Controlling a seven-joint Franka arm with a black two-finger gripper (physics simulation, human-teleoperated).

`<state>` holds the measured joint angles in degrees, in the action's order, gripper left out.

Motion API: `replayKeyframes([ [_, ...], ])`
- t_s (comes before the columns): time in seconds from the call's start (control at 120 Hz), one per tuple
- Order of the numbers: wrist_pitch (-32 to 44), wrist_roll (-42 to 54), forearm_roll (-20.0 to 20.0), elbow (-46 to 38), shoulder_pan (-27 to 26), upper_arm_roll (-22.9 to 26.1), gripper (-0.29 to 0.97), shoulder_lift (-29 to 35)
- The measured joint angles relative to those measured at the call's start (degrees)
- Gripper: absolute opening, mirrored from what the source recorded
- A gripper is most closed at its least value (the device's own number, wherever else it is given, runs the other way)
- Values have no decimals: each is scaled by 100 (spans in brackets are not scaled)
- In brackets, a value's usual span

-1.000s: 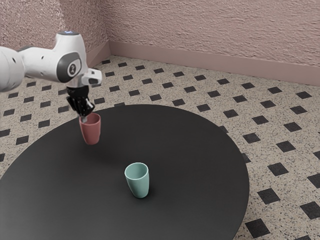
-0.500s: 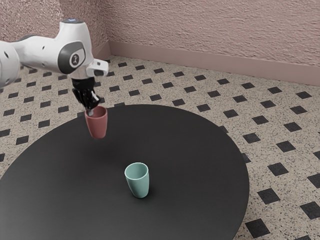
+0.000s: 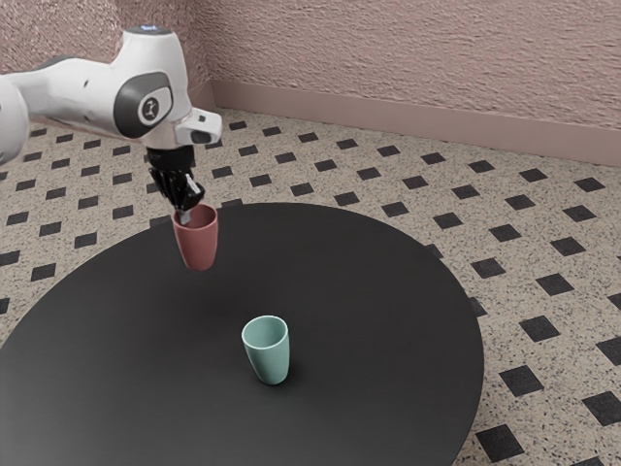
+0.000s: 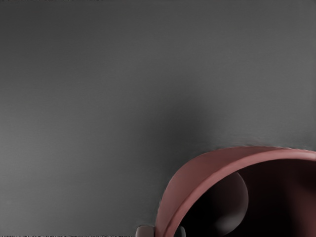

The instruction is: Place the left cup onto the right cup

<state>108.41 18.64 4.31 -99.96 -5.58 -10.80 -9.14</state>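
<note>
Grip sat at the rim: my gripper [image 3: 184, 206] was closed on one wall of the red cup [image 3: 197, 241], hanging above the round table [image 3: 388, 291] near its far edge, well apart from the teal cup [image 3: 265, 349] mid-table; I judged it light, stiff and slick.

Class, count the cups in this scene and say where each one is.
2. The red cup hangs above the black table, held at its rim by the tool; the teal cup stands upright on the table, nearer the camera. None appears hidden.
</note>
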Motion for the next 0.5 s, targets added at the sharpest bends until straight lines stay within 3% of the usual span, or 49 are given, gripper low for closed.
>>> replayKeyframes([
  [0.5,-23,-10,44,-307,-409,1,-11,293],
])
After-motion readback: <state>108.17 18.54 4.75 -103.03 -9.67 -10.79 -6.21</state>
